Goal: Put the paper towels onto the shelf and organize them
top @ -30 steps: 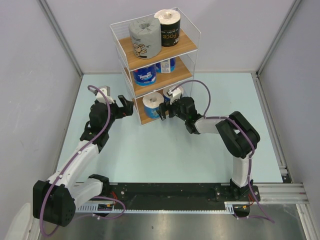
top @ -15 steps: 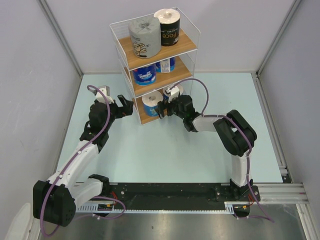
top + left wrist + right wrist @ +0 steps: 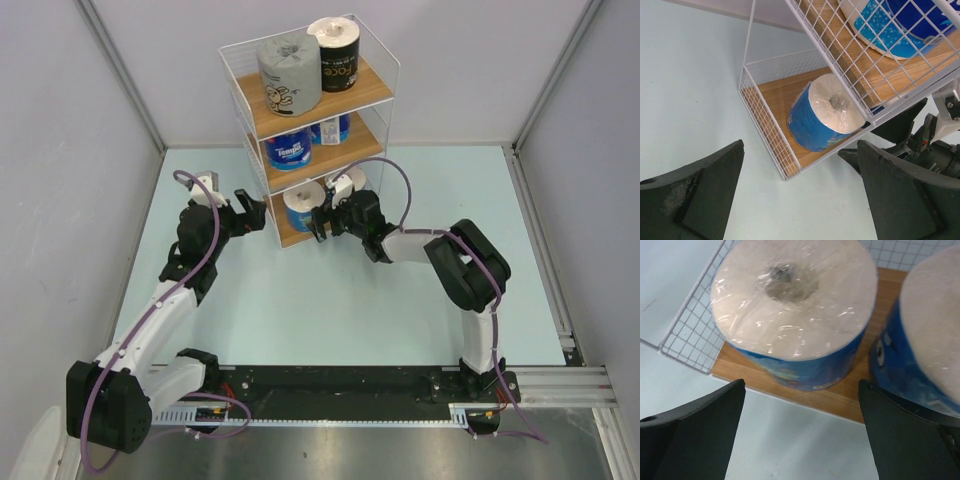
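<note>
The shelf [image 3: 372, 92] stands at the back of the table. Its top board holds a grey roll [image 3: 290, 72] and a black roll [image 3: 335, 55]. The middle board holds two blue rolls [image 3: 290, 151]. The bottom board holds two more: a front blue roll [image 3: 303, 207] and one behind it [image 3: 347, 184]. My left gripper [image 3: 251, 212] is open and empty, just left of the shelf's bottom tier. My right gripper [image 3: 321, 222] is open and empty, right in front of the bottom tier. The right wrist view shows the front roll [image 3: 795, 310] upright on the board [image 3: 840, 401], beyond the open gripper [image 3: 800, 435]. The left wrist view shows the same roll [image 3: 822, 117] past the open gripper [image 3: 800, 200].
The shelf's thin wire side [image 3: 765, 117] and front corner lie close to my left fingers. The right arm's fingers [image 3: 912, 142] show under the shelf edge in the left wrist view. Grey walls close the table on three sides.
My right gripper has moved a little left and closer to the bottom tier. The left arm and all the rolls have stayed still.
</note>
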{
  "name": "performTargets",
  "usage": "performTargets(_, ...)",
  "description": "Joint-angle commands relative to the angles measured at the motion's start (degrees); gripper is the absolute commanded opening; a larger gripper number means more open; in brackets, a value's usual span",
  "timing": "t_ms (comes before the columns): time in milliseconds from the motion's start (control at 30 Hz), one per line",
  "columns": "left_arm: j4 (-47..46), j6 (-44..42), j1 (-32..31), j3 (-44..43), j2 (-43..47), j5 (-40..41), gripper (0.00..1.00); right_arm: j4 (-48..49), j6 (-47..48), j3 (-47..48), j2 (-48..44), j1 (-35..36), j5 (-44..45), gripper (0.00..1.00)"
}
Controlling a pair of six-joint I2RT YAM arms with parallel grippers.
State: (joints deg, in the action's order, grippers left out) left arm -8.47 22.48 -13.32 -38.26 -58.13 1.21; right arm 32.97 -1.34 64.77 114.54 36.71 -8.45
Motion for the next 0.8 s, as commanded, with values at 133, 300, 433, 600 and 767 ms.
performTargets(133, -1.81, 0.64, 0.49, -0.85, -0.14, -0.77, 1.0, -3.88, 0.29, 1.15, -6.52, 2.75, 0.01, 1.0)
performTargets(300, -1.73, 0.55, 0.49, -0.94, -0.23, -0.69, 1.0, -5.55, 0.12, -2.45, -12.83, 3.89, 1.85, 1.0)
performTargets(433, -1.29, 0.46, 0.49, -1.03, -0.06, -0.69, 1.0, -8.97, 0.11, -8.41, -21.51, 5.21, 4.31, 1.0)
performTargets(600, -0.06, 0.2, 0.49, -1.64, 0.65, -0.16, 1.0, -19.85, -3.31, -13.97, -37.08, 6.18, 10.27, 1.0)
performTargets(767, 2.14, 0.54, 0.49, -3.05, 1.26, 0.37, 1.0, -32.7, -2.97, -17.92, -55.78, 5.92, 16.0, 1.0)
